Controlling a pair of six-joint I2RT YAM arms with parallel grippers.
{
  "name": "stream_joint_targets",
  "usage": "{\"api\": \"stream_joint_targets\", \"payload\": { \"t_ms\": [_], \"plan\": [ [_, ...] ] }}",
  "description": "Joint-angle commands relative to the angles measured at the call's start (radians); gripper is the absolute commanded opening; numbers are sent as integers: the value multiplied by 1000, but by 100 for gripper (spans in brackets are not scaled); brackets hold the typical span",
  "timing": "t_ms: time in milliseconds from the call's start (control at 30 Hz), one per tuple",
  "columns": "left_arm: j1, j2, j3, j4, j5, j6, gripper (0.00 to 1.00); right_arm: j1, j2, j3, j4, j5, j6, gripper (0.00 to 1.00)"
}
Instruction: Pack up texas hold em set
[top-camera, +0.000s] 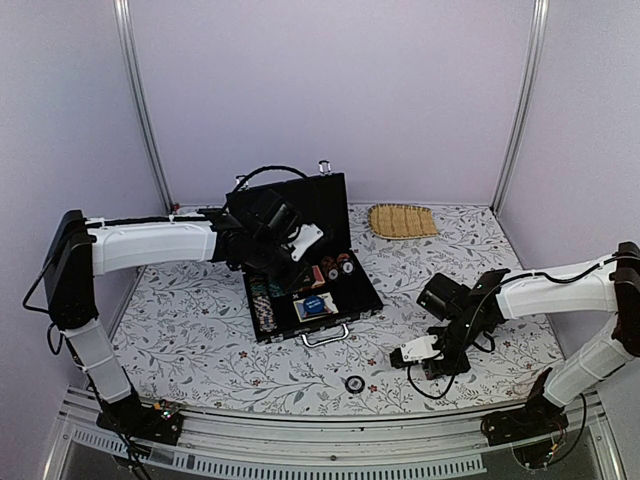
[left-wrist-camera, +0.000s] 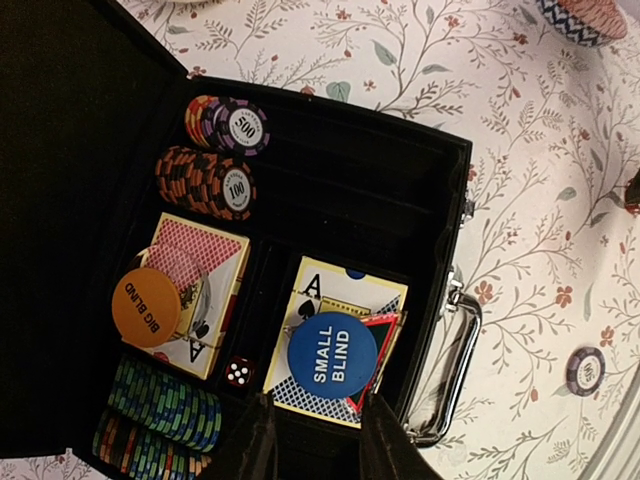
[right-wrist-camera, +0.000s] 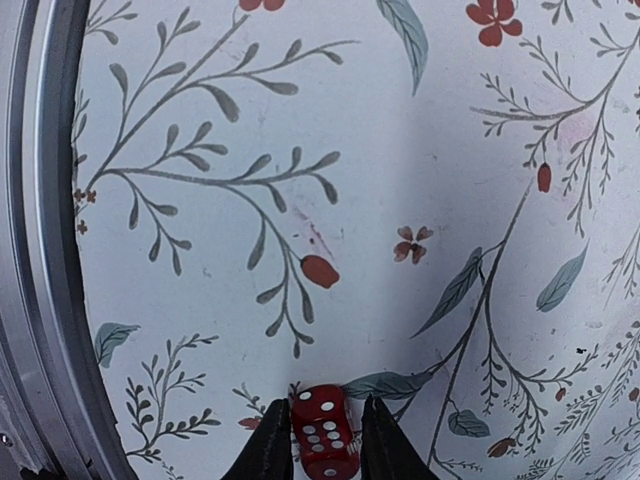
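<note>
Top external view: a black briefcase lies open in the middle of a floral-patterned counter. Its lid stands upright at the back and its metal handle faces the near edge. The left wrist view looks down into the case. Two short chip stacks lie on their sides, one marked 500 and one marked 100. Beside them are two card decks side by side. An orange disc reading BIG BLIND rests on one deck, and a blue disc reading SMALL BLIND rests on the other. A second die, red with white pips, sits in the slot between the decks. Rows of green and blue chips fill the end next to the orange disc. The left end effector hovers over the case by the blue disc, its fingers partly spread with nothing between them. A loose chip lies on the counter just past the handle. Well to the right of the case, near the counter's front edge, the right end effector is down at the surface. Its fingers are closing on a small red die from both sides. A straw mat lies at the back right.
</note>
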Motion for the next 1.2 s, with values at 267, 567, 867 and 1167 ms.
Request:
{"api": "stream_joint_targets", "payload": {
  "t_ms": [267, 567, 867, 1167],
  "plan": [
    [-6, -31, -38, 28, -21, -6, 30, 11, 27, 51, -2, -1, 12, 12],
    [15, -127, -145, 52, -106, -51, 30, -11, 130, 346, 21, -25, 8, 10],
    [64, -308, -333, 96, -171, -135, 31, -38, 444, 755, 85, -51, 83, 11],
    [93, -416, -374, 76, -220, -164, 32, -38, 720, 1125, 68, -157, 201, 12]
  ]
}}
